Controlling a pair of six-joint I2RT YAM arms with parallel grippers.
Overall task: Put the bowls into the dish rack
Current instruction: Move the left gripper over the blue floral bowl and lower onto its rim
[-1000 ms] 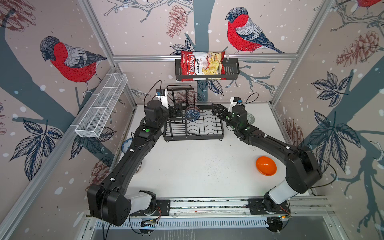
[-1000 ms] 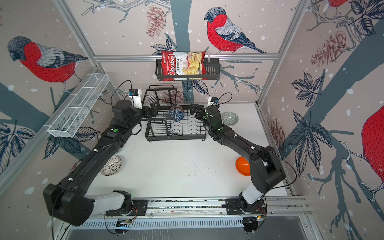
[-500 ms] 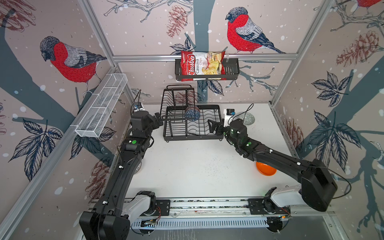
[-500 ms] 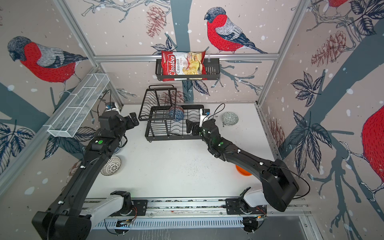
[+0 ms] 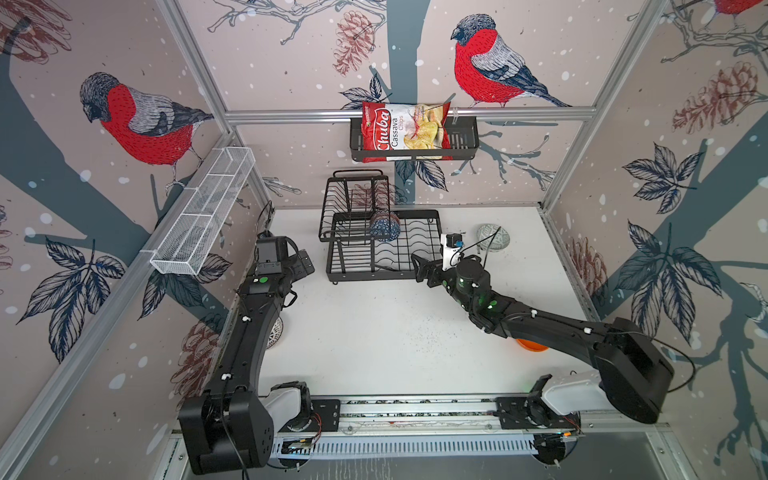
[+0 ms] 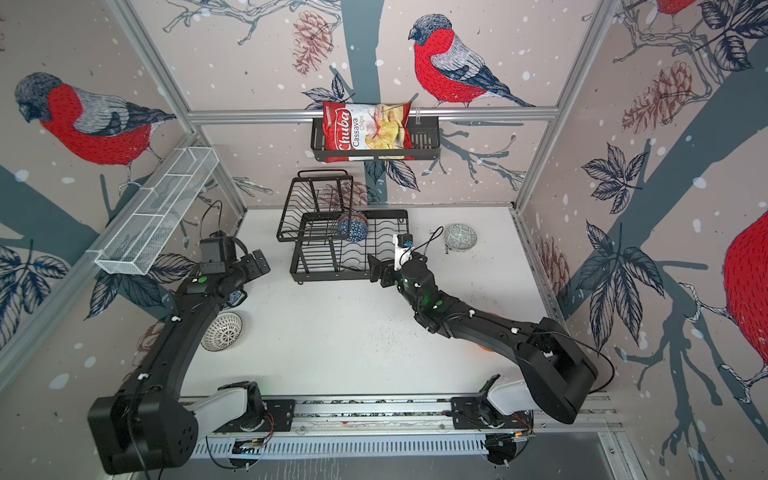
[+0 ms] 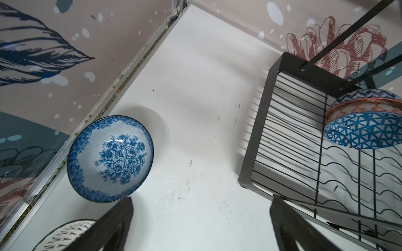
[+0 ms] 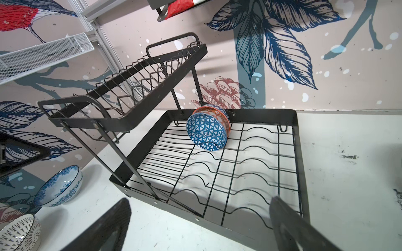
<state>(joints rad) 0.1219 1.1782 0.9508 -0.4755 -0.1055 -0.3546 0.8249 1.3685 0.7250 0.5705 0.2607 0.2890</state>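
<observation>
The left tool, spread and empty, hangs just short of the blue-white floral bowl, upright on the desk left of the dish rack. The right tool, also spread and empty, is farther off, facing the rack.

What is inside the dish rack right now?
In the dish rack a blue triangle-patterned bowl stands on edge; behind it a salmon bowl, mostly covered.

Top views high, looking down over whole table; wrist views close, both sharing dish rack.
</observation>
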